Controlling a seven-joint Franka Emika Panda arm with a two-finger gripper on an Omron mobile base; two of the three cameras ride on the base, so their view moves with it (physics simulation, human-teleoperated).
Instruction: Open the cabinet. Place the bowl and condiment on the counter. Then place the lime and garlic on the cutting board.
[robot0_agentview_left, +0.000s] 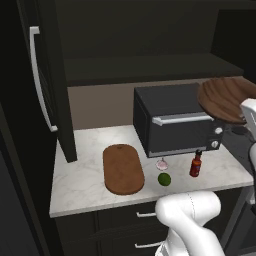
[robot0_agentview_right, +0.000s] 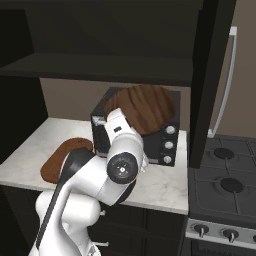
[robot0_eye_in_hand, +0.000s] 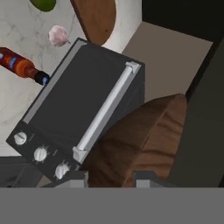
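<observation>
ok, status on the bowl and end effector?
End effector shut on bowl, carried above toaster oven. Cabinet door open. Condiment already on counter; lime and garlic off cutting board.

Dim, flat rendered light; the tall near-black wooden cabinet (robot0_agentview_left: 45, 90) sinks into darkness, while the white-grey marbled counter (robot0_agentview_left: 85, 175) stays brightest; no blur.
</observation>
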